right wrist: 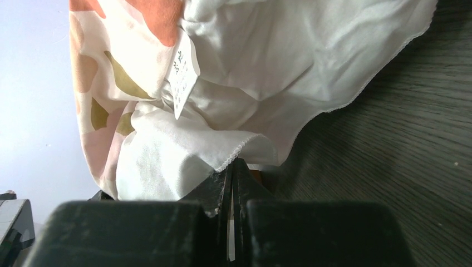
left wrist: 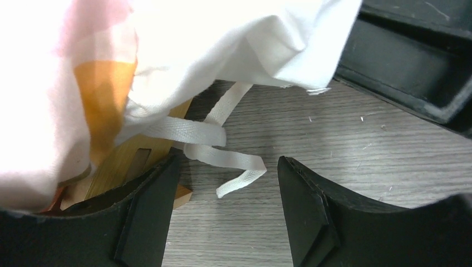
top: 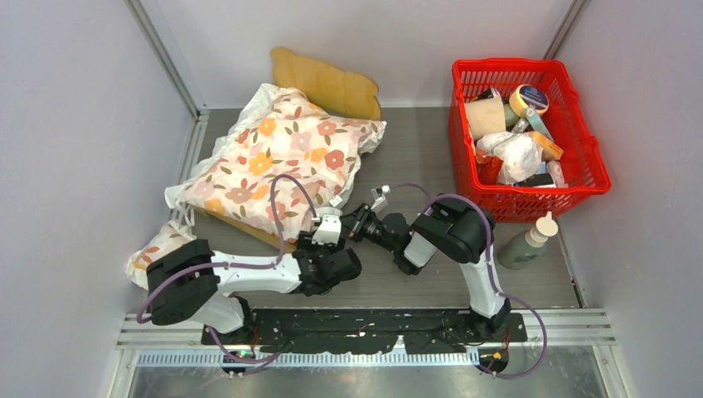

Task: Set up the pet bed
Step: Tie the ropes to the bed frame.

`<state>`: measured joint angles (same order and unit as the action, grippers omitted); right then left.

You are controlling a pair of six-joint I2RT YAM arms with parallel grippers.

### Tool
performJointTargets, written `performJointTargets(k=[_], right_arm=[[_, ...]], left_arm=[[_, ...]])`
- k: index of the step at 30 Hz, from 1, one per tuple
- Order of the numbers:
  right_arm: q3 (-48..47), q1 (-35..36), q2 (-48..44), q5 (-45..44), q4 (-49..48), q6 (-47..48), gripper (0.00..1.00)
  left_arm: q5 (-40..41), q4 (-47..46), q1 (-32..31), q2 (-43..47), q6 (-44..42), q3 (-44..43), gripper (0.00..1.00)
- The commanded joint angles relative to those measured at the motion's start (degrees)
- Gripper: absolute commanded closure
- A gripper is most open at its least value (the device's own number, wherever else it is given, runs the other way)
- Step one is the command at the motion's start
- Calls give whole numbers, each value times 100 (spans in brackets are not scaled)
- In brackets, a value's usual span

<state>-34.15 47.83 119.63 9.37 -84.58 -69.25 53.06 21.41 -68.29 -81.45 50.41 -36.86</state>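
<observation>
Wide-open near the lens, my left pincer (left wrist: 227,167) holds nothing while my right pincer (right wrist: 231,167) pinches the floral cushion (top: 278,157) by its hem, so one hard pull may drag it off the pet bed (top: 327,83) beneath, at eleven o'clock on the desk, or snag the white tie (left wrist: 189,132).

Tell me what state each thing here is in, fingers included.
pet bed: mostly covered by the cushion, headboard showing.
floral cushion: lying rumpled on the bed, edge pinched.
left fingers: open, holding nothing.
right fingers: shut on the cushion's white edge.
red basket: upright, full of items.
green bottle: upright, capped.
</observation>
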Motion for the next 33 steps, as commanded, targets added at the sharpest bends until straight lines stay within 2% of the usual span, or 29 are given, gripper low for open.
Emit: performJointTargets(k=[1, 6, 14, 15, 18, 20, 25, 33], right_arm=[[21, 33, -159, 52, -818, 24, 94], [22, 34, -152, 63, -821, 17, 94], [14, 42, -117, 100, -824, 6, 94], [18, 46, -112, 103, -824, 3, 94], [34, 45, -114, 90, -823, 15, 94], [34, 42, -103, 65, -820, 20, 94], [5, 35, 9, -70, -817, -23, 94], [-282, -135, 540, -220, -815, -78, 94]], left_arm=[[560, 236, 15, -133, 692, -82, 30], [719, -834, 30, -141, 461, 304, 37], [744, -1868, 234, -475, 86, 414, 50], [741, -1946, 251, -515, 22, 381, 55], [749, -1979, 268, -590, -162, 280, 86], [731, -1766, 268, -536, -224, 205, 100], [660, -932, 268, 14, -346, 138, 100], [-139, 966, 272, 855, -488, -229, 100]])
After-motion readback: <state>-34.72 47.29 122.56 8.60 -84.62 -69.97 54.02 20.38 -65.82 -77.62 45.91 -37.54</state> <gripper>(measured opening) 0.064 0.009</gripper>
